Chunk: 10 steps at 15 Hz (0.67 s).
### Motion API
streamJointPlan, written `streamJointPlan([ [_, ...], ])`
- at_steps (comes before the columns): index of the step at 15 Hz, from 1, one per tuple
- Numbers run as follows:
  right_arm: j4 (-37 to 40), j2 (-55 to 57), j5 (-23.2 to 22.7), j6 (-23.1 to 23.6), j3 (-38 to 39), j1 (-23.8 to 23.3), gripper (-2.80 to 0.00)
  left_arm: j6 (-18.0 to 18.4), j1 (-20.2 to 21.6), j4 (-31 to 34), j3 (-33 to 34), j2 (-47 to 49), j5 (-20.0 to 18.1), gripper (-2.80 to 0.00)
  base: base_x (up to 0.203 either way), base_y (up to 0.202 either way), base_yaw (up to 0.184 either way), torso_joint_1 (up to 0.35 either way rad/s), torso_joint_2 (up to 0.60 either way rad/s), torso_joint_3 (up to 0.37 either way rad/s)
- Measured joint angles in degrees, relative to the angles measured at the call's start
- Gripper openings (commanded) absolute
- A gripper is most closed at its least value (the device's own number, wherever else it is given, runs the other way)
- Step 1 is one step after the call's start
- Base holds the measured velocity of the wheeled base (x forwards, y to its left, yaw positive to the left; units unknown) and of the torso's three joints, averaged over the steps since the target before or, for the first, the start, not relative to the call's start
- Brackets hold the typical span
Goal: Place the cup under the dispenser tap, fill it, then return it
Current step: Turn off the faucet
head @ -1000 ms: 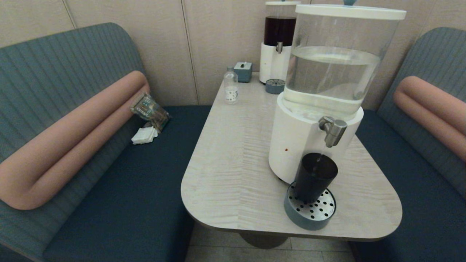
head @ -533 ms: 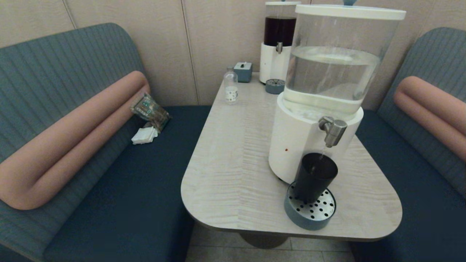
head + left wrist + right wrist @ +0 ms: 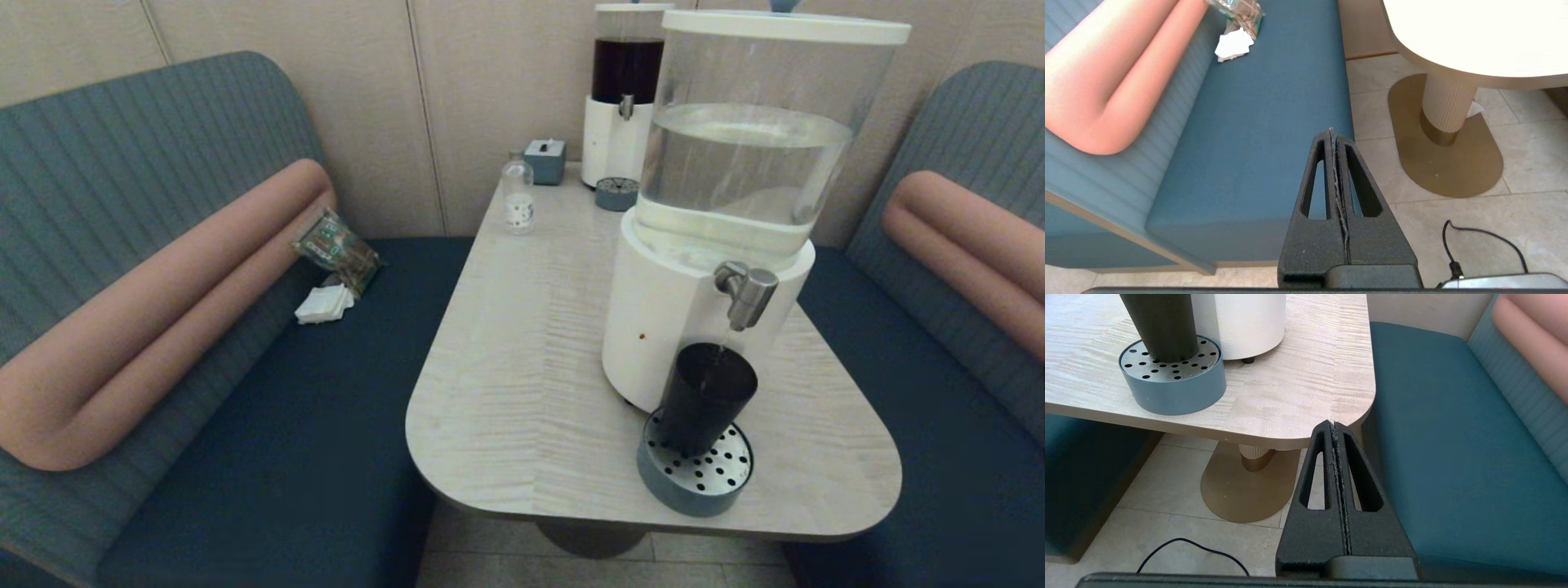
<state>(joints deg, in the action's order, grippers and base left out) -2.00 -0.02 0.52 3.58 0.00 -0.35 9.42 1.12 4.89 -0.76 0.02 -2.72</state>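
Note:
The dark cup (image 3: 702, 396) stands upright on the round blue drip tray (image 3: 694, 478), right under the steel dispenser tap (image 3: 747, 292) of the big white-based water dispenser (image 3: 718, 204). A thin stream of water runs from the tap into the cup. The right wrist view shows the cup (image 3: 1161, 324) on the tray (image 3: 1173, 386). Neither arm shows in the head view. My left gripper (image 3: 1334, 134) hangs shut and empty below table height, over the left bench's edge. My right gripper (image 3: 1334, 425) is shut and empty, low beside the table's near right corner.
At the back of the table (image 3: 531, 343) stand a dark-liquid dispenser (image 3: 624, 90), a small clear bottle (image 3: 517, 196) and a small blue box (image 3: 544, 160). A snack packet (image 3: 336, 245) and napkins (image 3: 323, 304) lie on the left bench. Benches flank the table; a cable (image 3: 1188, 545) runs over the floor.
Water keeps running into the cup. Cup, tray and both arms have stayed where they were.

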Motion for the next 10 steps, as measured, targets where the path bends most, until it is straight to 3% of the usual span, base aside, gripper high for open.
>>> streamJointPlan([
  [7,0.0,0.0,0.0,0.0,0.0,0.0,-2.80,-0.4,0.0,0.5,-0.9,0.1,0.6,-2.80,0.000,0.000,0.000,0.000,0.00,0.000],
  [10,0.0,0.0,0.0,0.0,0.0,0.0,-2.80,-1.1,0.0,0.5,-14.8,4.4,-1.0,-2.80,0.000,0.000,0.000,0.000,0.00,0.000],
])
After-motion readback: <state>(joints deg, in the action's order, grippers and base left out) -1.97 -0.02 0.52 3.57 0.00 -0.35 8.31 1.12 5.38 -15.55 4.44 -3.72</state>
